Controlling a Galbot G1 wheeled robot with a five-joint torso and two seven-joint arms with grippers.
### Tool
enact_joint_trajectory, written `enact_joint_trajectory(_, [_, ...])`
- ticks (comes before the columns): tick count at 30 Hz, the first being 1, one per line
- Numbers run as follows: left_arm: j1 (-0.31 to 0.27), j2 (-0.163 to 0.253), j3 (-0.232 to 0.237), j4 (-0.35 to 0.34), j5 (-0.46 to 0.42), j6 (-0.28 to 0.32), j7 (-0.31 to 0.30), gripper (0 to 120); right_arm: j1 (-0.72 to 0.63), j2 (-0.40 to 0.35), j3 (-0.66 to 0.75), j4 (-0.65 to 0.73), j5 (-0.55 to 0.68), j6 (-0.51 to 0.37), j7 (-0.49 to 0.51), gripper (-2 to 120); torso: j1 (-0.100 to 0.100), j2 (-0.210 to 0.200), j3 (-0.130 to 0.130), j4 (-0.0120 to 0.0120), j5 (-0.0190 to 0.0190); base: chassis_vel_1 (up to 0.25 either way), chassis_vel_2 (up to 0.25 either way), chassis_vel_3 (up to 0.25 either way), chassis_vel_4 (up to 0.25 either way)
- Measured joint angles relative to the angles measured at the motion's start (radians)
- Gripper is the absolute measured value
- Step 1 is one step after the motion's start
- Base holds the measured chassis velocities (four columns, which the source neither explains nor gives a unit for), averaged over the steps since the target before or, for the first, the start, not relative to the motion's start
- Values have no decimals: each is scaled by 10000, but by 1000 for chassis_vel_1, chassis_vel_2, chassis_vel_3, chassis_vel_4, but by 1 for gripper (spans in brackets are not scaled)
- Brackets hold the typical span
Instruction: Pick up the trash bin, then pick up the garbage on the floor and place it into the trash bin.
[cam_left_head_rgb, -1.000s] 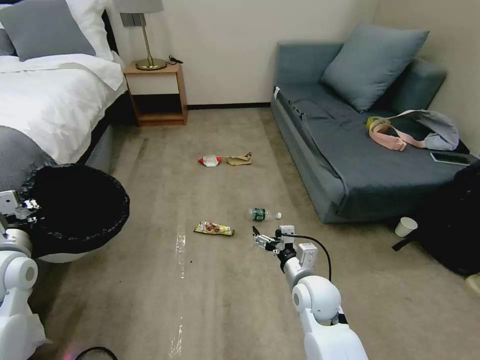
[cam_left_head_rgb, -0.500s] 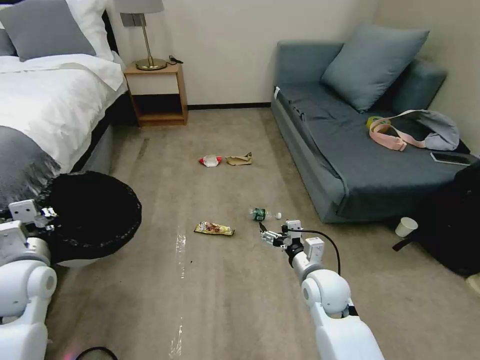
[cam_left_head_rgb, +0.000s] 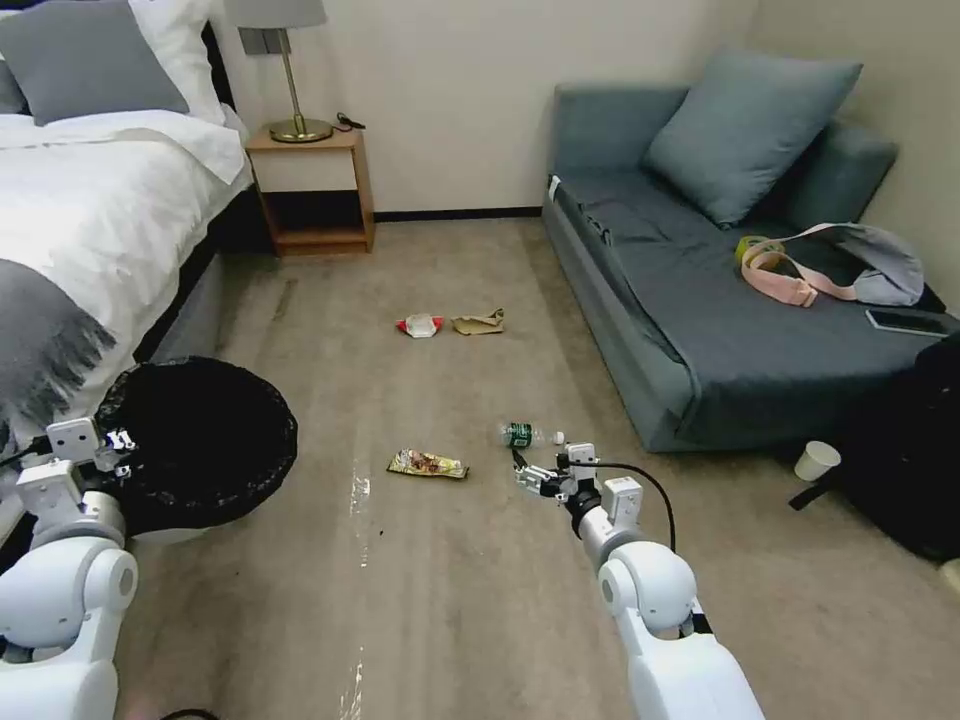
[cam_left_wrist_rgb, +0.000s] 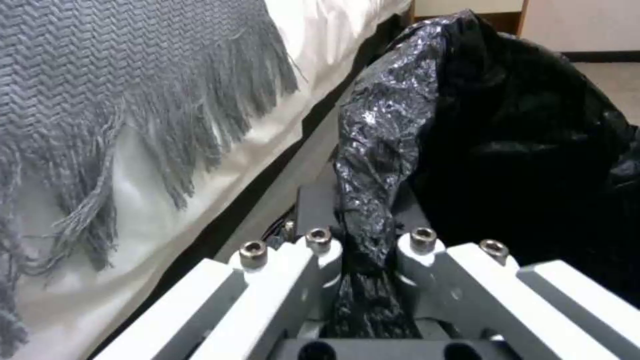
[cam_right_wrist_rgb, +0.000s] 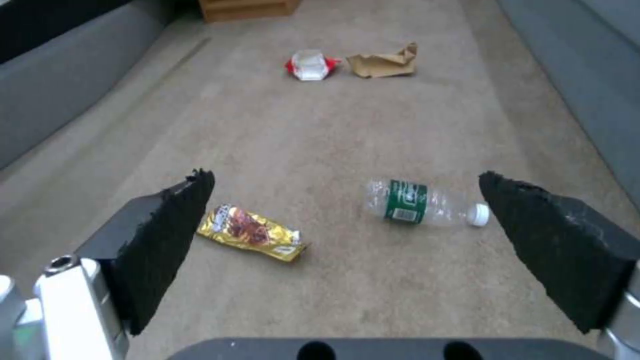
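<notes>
While litter dots beige carpet (cam_left_head_rgb: 480, 580), bed (cam_left_head_rgb: 90, 210) left, sofa (cam_left_head_rgb: 700, 310) right.

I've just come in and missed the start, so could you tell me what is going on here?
The robot is tidying litter from a bedroom floor. Its left gripper is clamped on the bag-lined rim of the trash bin, holding it beside the bed. Its right gripper is open, held low near the plastic bottle and the yellow snack wrapper. The red-and-white wrapper and brown paper lie farther off. No litter has been picked up.
</notes>
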Motion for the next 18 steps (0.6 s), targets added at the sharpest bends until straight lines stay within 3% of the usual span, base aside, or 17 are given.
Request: enact_joint_trajectory(18, [215,4,-162,39,-23,-220,-57,4,-207,-60,-39,82,-114,37,-183,100,0,1,0,1,0,-64,55,57,-61])
